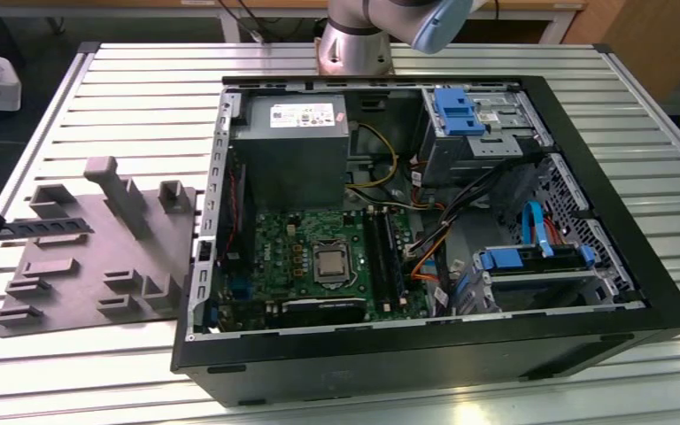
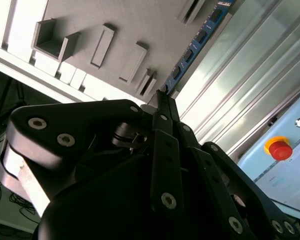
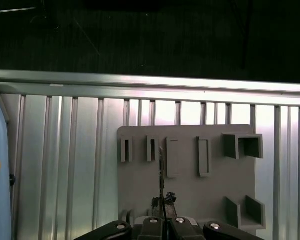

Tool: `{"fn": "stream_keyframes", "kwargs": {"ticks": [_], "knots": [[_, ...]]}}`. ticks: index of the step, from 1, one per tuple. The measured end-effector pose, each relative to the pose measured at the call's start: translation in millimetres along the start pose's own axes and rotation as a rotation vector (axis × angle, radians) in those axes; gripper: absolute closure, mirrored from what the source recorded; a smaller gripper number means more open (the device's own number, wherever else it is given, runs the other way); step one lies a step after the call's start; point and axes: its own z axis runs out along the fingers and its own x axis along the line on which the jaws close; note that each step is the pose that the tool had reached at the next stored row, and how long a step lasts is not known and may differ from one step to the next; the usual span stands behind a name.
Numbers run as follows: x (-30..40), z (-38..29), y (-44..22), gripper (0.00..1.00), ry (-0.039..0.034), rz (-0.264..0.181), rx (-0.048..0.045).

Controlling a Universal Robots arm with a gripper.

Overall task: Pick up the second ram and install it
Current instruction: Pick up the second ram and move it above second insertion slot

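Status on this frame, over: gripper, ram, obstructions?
Gripper shut on the second ram. Held over gray fixture. Open computer case stands apart.

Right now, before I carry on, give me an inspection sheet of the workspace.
Surface: slatted metal table, carrying an open computer case and a grey tray.
Job's things: second ram, held over the grey tray.
Clutter: nothing seen.
End effector: shut on the second ram.
Cables: yellow wires and a blue cable inside the case.
Surroundings: red button on a pale blue panel; robot base beyond the case in the exterior view.
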Motion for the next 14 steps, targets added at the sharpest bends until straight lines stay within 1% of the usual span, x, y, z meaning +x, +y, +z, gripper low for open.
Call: {"fn": "stream_keyframes", "kwargs": {"ticks": [14], "knots": [[-0.2, -6.9, 0.2, 0.88, -0.0028, 0.0, 0.0003]]}}
